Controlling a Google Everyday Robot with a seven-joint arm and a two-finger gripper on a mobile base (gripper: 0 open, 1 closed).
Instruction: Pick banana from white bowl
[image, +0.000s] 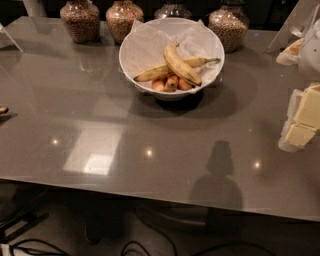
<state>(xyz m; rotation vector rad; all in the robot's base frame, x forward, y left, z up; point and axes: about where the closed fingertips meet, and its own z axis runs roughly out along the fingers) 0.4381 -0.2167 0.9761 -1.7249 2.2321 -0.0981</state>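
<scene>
The banana (181, 65), thick, curved and yellow with brown speckles, lies on top of the other fruit in the white bowl (145, 47), at the back middle of the table. The bowl is lined with crumpled white paper. A longer, thinner banana (150, 73) lies under it, with small orange-brown fruits (171, 83) at the bowl's front. My gripper (302, 120) is at the right edge of the camera view, partly cut off. It is well to the right of the bowl, nearer the front, and touches nothing.
Several glass jars of grains (80, 20) stand in a row behind the bowl. The grey table (100, 110) has its front edge low in view. White objects (292, 30) sit at the back right corner. Cables lie on the floor below.
</scene>
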